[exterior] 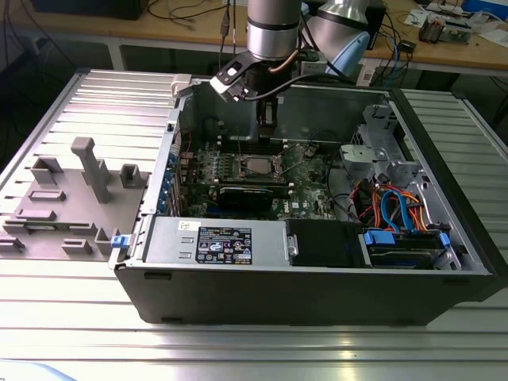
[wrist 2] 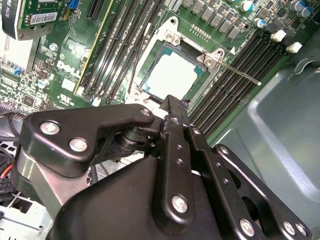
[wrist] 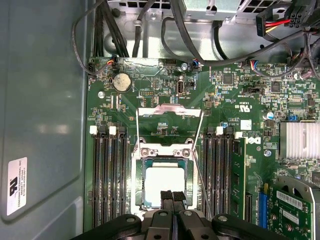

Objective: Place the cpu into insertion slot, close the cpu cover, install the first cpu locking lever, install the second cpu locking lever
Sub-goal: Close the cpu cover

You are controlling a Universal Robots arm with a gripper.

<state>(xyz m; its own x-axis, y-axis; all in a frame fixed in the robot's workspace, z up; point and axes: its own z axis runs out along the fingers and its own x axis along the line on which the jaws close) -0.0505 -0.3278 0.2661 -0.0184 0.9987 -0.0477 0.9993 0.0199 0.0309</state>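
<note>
Hovering gripper [wrist: 173, 195] over cpu [wrist: 161, 182] edge

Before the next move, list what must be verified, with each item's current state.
1. cpu lying in the insertion slot: ok.
2. cpu seated fully flat: cannot tell.
3. cpu cover closed over it: not ok, flipped open.
4. locking lever latched: not ok, it sticks out free.
5. hand empty: ok, shut on nothing at the cpu's edge.
</note>
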